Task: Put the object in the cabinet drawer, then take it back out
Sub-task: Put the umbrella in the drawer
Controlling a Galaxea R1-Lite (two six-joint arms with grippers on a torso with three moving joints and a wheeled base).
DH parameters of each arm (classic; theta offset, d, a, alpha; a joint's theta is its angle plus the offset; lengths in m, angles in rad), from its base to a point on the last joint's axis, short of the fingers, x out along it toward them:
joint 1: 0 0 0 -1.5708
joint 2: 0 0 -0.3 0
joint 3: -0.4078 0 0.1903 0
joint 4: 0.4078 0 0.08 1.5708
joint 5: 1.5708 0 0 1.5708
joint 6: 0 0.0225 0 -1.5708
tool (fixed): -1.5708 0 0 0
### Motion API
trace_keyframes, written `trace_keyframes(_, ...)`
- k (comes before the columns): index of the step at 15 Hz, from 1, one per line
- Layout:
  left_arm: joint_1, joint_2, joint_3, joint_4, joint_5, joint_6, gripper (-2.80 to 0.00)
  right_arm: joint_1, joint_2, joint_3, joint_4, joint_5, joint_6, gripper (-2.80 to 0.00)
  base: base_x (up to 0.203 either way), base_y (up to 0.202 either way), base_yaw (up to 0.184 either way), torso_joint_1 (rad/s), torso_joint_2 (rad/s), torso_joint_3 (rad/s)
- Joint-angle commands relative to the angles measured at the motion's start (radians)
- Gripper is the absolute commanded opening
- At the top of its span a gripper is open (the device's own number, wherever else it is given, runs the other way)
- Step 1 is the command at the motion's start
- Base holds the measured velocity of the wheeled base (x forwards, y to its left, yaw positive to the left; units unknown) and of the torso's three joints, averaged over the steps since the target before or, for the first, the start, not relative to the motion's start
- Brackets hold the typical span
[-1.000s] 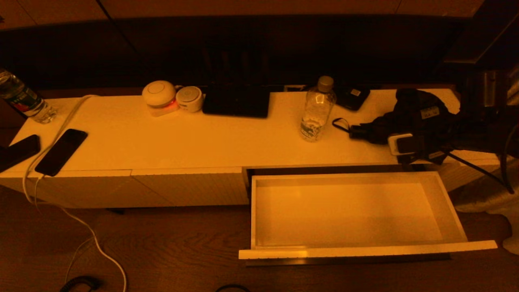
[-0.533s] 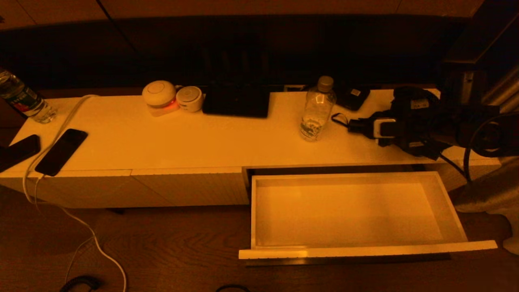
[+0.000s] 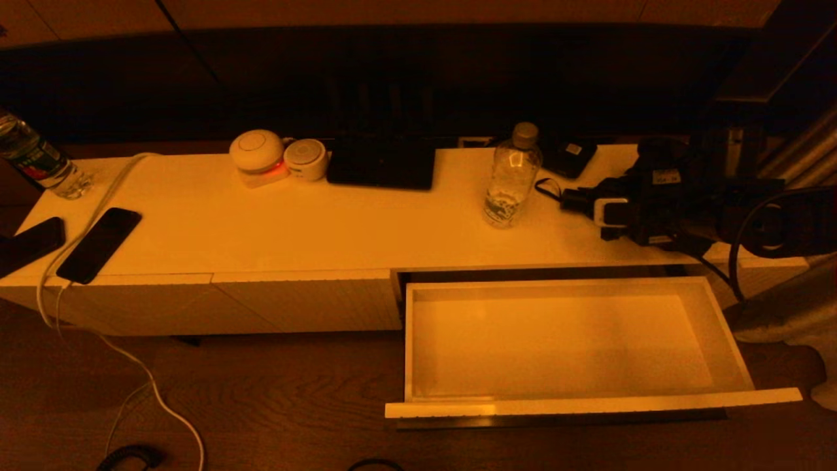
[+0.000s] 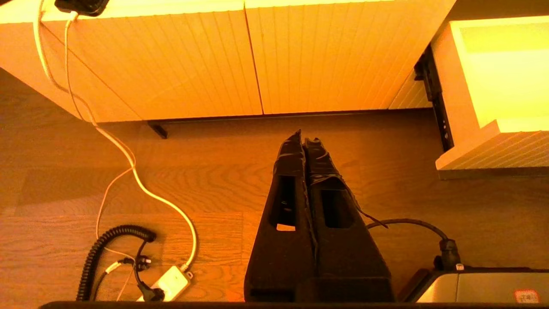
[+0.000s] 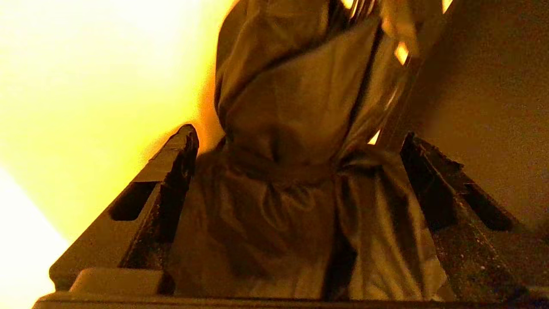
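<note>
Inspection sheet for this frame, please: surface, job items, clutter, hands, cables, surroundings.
Surface: white cabinet top, lit, things along its back and ends.
Job's things: cabinet drawer pulled out, nothing inside; dark folded umbrella lying on the top, above the drawer's right end.
Clutter: water bottle upright beside the umbrella's handle; second bottle far left; two phones; two round white devices; flat dark device.
Grippers: right hand open, fingers either side of the umbrella; left hand shut, parked over the floor.
Cables: white cable running off the top to the floor; coiled black cable.
Surroundings: wood floor, dark wall behind.
</note>
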Motion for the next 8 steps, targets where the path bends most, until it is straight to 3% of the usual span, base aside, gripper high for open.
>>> trace_keyframes(1, 0.000, 0.000, 0.000, 0.000, 0.000, 0.000, -2.80, 0.000, 0.005, -0.004, -0.001, -0.015, -0.007, 0.00, 0.000, 0.000, 0.000, 0.000, 0.00, 0.000)
trace_keyframes(4, 0.000, 0.000, 0.000, 0.000, 0.000, 0.000, -2.80, 0.008, -0.001, -0.013, -0.001, -0.064, 0.004, 0.00, 0.000, 0.000, 0.000, 0.000, 0.00, 0.000)
trace_keyframes(5, 0.000, 0.000, 0.000, 0.000, 0.000, 0.000, -2.80, 0.008, -0.001, -0.013, -0.001, -0.071, 0.004, -2.80, 0.000, 0.000, 0.000, 0.000, 0.00, 0.000)
trace_keyframes(8, 0.000, 0.000, 0.000, 0.000, 0.000, 0.000, -2.80, 0.009, 0.009, -0.008, 0.004, -0.089, 0.029, -2.80, 0.000, 0.000, 0.000, 0.000, 0.00, 0.000)
